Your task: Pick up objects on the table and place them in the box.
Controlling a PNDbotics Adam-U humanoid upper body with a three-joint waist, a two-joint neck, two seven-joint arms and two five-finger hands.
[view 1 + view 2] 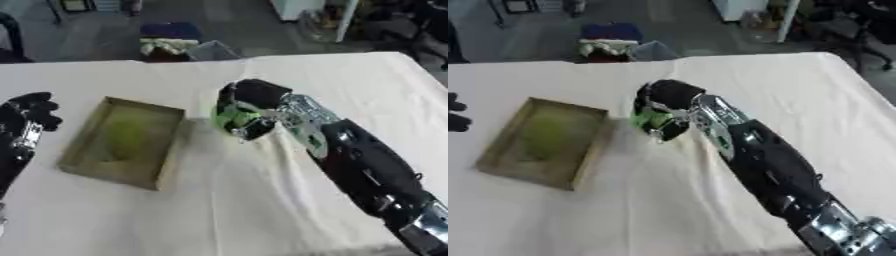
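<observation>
My right hand [249, 102] reaches in from the lower right and is shut on a bright green object [234, 118], held just above the white tablecloth beside the box's right wall. The shallow olive cardboard box [171, 145] lies left of centre and holds a green rounded object [125, 137]. My left hand [31, 112] shows at the left edge, beside the box's left side, with its fingers relaxed and holding nothing.
The white cloth [262, 210] covers the table, with wrinkles under my right arm. Beyond the far edge stand a grey bin [213, 51] and coloured items [168, 40] on the floor.
</observation>
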